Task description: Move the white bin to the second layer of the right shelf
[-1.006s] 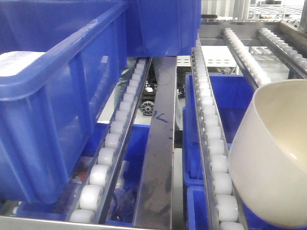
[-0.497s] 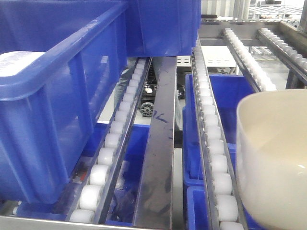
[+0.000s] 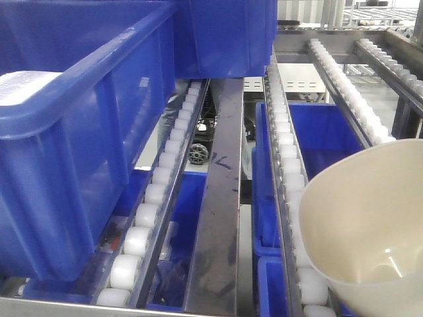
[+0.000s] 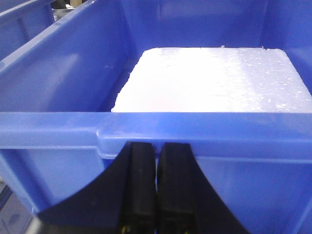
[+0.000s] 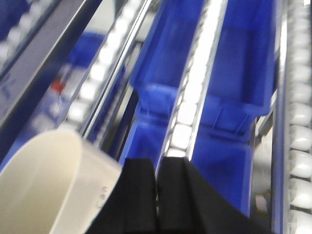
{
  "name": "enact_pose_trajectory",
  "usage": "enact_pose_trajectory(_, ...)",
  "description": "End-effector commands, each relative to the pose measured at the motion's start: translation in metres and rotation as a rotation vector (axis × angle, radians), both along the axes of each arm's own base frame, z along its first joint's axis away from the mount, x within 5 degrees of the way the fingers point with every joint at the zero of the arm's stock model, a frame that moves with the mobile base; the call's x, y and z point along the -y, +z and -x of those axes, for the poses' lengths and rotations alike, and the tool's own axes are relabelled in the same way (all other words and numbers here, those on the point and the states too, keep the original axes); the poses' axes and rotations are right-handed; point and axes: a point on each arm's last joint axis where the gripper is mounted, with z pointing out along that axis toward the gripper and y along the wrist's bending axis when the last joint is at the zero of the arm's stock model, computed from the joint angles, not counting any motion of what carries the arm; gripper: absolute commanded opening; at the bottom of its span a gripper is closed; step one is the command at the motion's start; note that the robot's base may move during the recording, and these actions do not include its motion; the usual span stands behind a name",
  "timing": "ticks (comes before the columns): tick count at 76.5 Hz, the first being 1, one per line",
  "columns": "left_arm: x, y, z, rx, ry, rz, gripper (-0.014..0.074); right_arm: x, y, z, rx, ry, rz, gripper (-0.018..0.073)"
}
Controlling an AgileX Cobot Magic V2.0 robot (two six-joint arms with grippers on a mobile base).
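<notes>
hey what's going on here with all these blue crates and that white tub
A two-arm robot is working at a roller rack. The white bin is tilted over the roller rails at lower right, mouth facing the camera, next to the right gripper, whose fingers look closed; whether they pinch its rim is unclear. The left gripper sits closed against the wall of a blue crate holding a white foam slab.

the white bin is cut off at the frame's right and bottom edges; the right wrist view is blurred.
</notes>
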Motion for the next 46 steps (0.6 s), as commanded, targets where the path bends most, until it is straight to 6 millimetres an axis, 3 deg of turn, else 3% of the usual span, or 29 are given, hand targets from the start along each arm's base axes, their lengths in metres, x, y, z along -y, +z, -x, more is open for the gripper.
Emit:
enact_pose_trajectory(1,0.0,-0.004,-0.001,0.066,-0.001,0.009,0.0085,0.005,0.014,-0.001,0.186,-0.049,-0.014,0.0043)
enact_pose_trajectory(19,0.0,-0.004,-0.001,0.066,-0.001,0.009,0.0085,0.008,0.018,0.02,0.405,-0.041,0.12,0.0048)
enact_pose_trajectory(46,0.0,-0.004,-0.001,0.066,-0.001,0.009,0.0085,0.008,0.019,0.026,0.429,-0.033,0.155,0.0048)
